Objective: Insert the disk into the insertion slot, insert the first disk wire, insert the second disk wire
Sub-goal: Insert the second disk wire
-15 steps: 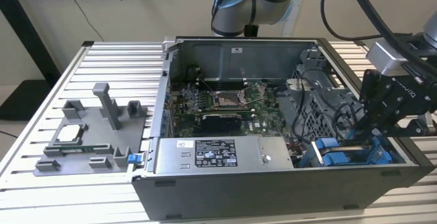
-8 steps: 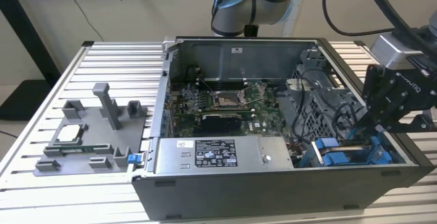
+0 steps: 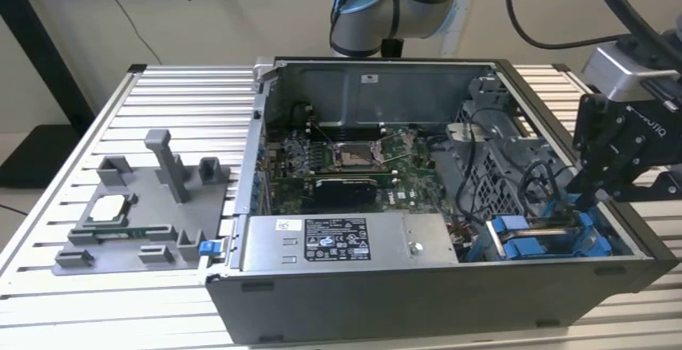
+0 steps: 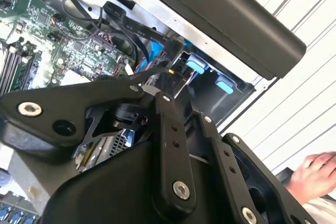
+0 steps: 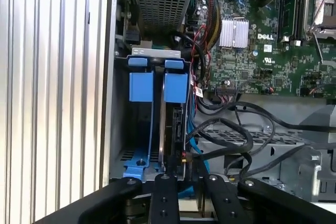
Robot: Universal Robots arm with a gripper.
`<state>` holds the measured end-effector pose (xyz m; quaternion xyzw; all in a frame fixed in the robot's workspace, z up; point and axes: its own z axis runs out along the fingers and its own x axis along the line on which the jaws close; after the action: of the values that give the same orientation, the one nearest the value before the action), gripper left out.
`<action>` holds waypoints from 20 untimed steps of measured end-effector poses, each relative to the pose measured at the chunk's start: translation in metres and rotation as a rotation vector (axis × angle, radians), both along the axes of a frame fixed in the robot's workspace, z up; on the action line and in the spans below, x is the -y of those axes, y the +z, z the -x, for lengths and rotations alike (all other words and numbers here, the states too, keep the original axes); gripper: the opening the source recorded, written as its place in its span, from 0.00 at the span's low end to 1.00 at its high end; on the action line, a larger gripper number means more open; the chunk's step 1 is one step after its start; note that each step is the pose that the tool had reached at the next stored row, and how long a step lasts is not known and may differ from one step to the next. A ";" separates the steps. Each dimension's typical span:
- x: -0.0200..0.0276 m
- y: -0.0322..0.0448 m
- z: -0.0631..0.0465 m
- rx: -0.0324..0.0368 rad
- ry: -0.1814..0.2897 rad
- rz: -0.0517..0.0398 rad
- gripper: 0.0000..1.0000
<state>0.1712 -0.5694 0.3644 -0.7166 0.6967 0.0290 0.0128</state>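
The disk (image 5: pixel 171 129) stands on edge in its blue carrier (image 5: pixel 176 86) inside the insertion slot (image 5: pixel 155 52), a grey metal bay at the case's front corner on the exterior view's right (image 3: pixel 545 240). A second blue carrier (image 5: pixel 140 85) sits beside it. My black gripper (image 3: pixel 587 200) reaches down into this bay. In the first wrist view the gripper (image 5: pixel 182 167) is open beside a black disk wire connector (image 5: pixel 184 156) right at the disk's edge. In the second wrist view the gripper (image 4: pixel 169 74) is beside the same connector (image 4: pixel 178 66). Whether the connector is seated is hidden.
Black and blue cables (image 5: pixel 231 129) loop beside the bay. The labelled grey power-supply box (image 3: pixel 335 240) stands next to it, with the motherboard (image 3: pixel 341 158) behind. A grey fixture tray (image 3: pixel 139 214) lies on the exterior view's left. A person's hand (image 4: pixel 315 169) rests outside the case.
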 end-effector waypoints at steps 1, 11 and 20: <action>-0.0001 0.0008 0.000 0.0064 0.000 0.0000 1.00; -0.0063 0.0033 0.001 0.0375 0.000 -0.0009 1.00; -0.0125 0.0038 0.001 0.0434 0.000 -0.0094 1.00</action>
<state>0.1705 -0.5570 0.3682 -0.7169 0.6962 0.0167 0.0313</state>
